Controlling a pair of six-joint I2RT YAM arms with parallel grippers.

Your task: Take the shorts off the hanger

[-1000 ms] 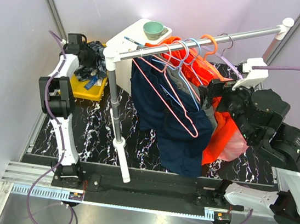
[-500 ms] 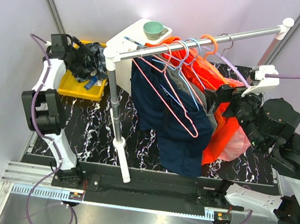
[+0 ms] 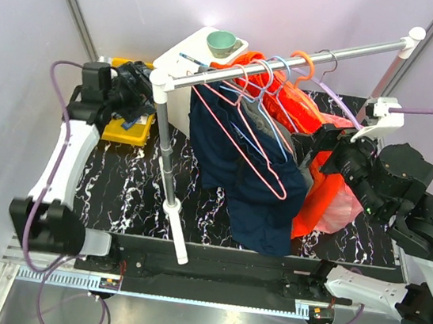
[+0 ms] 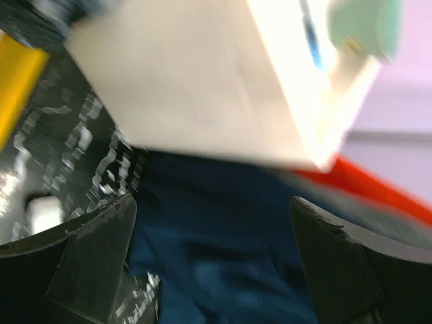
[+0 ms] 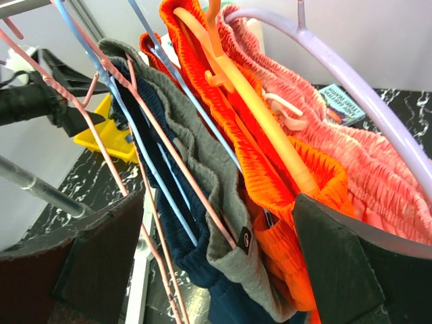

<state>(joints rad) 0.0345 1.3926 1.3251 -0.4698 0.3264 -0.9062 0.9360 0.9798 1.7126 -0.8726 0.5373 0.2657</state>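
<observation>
The shorts (image 3: pixel 142 79) lie bunched, dark with pale markings, on the yellow bin (image 3: pixel 124 132) at the back left. My left gripper (image 3: pixel 122 92) is moving away, well above them. In the left wrist view the left gripper (image 4: pixel 212 209) is open, with nothing between its fingers and only distant navy cloth behind. The pink wire hanger (image 3: pixel 240 137) hangs bare on the rail (image 3: pixel 294 59), in front of the navy garment (image 3: pixel 256 195). My right gripper (image 3: pixel 305 144) stands open beside the hung clothes. In its wrist view the right gripper (image 5: pixel 219 202) faces the pink hanger (image 5: pixel 108 158) and a grey waistband (image 5: pixel 216 169).
A white box (image 3: pixel 187 54) with a green bowl (image 3: pixel 221 43) stands behind the rail's post (image 3: pixel 170 164). Blue (image 3: pixel 275 110), orange (image 3: pixel 302 60) and lilac (image 3: pixel 333 97) hangers share the rail with a bright orange garment (image 3: pixel 324 192). A book (image 5: pixel 344 102) lies on the black marble table (image 3: pixel 133 191).
My left gripper has opened and the shorts now rest on the bin. The left arm's elbow has swung down toward the near edge. The right arm has shifted slightly right.
</observation>
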